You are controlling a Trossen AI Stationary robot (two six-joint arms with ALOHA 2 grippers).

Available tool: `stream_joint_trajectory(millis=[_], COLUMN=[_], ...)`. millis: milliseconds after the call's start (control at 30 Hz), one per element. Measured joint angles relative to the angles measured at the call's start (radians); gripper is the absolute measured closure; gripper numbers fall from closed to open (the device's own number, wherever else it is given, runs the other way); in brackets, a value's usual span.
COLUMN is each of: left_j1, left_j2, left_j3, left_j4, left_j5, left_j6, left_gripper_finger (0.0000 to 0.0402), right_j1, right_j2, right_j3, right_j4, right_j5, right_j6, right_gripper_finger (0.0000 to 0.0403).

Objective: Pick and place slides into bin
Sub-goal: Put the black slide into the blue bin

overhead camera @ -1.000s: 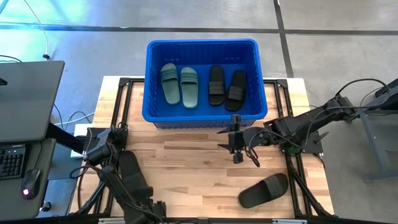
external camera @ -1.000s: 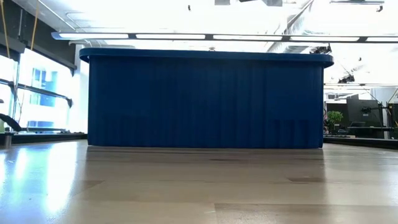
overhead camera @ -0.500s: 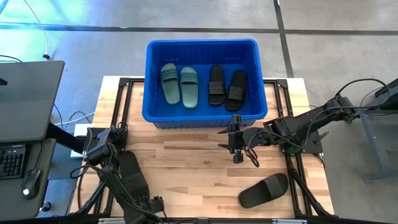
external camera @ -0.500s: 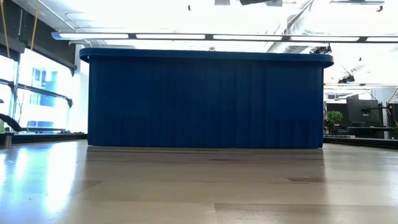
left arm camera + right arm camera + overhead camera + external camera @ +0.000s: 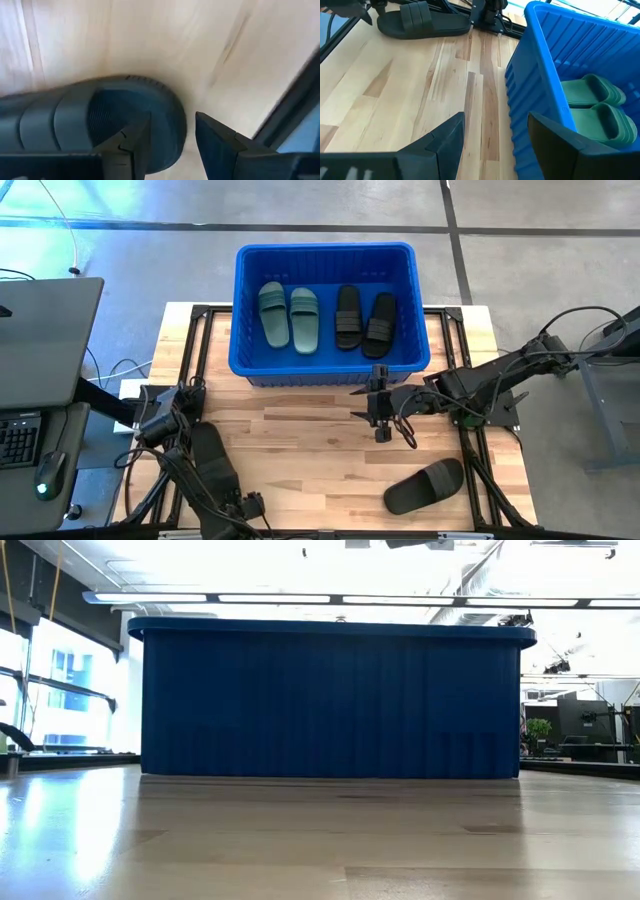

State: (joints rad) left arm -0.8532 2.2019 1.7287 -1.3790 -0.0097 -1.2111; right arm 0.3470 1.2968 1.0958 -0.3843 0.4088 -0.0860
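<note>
The blue bin (image 5: 325, 310) stands at the table's far middle and holds two green slides (image 5: 288, 315) and two black slides (image 5: 363, 318). One black slide (image 5: 425, 485) lies flat on the table near the right front. Another black slide (image 5: 210, 460) lies at the left front and also shows in the right wrist view (image 5: 422, 22). My left gripper (image 5: 172, 142) is open at that slide's rounded end (image 5: 150, 115); one finger stands over it and the other past its edge. My right gripper (image 5: 495, 145) is open and empty above the table, just in front of the bin's near wall (image 5: 535, 85). My left gripper stands open at the black slide's rounded end (image 5: 165, 125), coming from above. I cannot tell whether its fingers touch the slide, which lies flat on the table.
The bin's near wall fills the low view (image 5: 330, 705). Black frame rails (image 5: 200, 380) run along the table's sides. A keyboard and a mouse sit on a desk left of the table. Bare wood (image 5: 300, 440) lies between the two arms.
My left gripper has shifted a little toward the table's far edge, along the near end of the black slide at the left front. The slides and my right gripper have kept still.
</note>
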Motion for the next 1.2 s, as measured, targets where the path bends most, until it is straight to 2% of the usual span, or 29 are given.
stream_joint_trajectory(millis=[100, 367, 467, 600, 767, 1033, 1200], left_j1=[-0.006, -0.005, -0.006, -0.005, -0.005, -0.002, -0.004], left_j2=[0.004, 0.001, 0.001, 0.001, 0.003, 0.008, 0.008], left_j3=[-0.025, -0.086, -0.091, -0.09, -0.067, 0.094, 0.231], left_j4=[-0.025, 0.051, 0.064, 0.068, 0.056, -0.053, -0.101], left_j5=[0.014, 0.012, -0.006, -0.002, -0.017, -0.201, -0.391], left_j6=[-0.01, -0.056, -0.056, -0.052, -0.034, 0.036, 0.154], left_gripper_finger=[0.0261, 0.0271, 0.0305, 0.0379, 0.0388, 0.0398, 0.0399], right_j1=[0.0, 0.0, 0.0, 0.0, 0.0, 0.0, 0.0], right_j2=[0.0, 0.0, 0.0, 0.0, 0.0, 0.0, 0.0], right_j3=[0.0, 0.0, 0.0, 0.0, 0.0, 0.0, 0.0], right_j4=[-0.001, -0.009, -0.009, -0.009, -0.009, -0.008, -0.008], right_j5=[0.0, 0.0, 0.0, 0.0, 0.0, 0.0, 0.0], right_j6=[0.0, 0.0, 0.0, 0.0, 0.0, 0.0, 0.0], right_gripper_finger=[0.0197, 0.0197, 0.0197, 0.0197, 0.0197, 0.0197, 0.0197])
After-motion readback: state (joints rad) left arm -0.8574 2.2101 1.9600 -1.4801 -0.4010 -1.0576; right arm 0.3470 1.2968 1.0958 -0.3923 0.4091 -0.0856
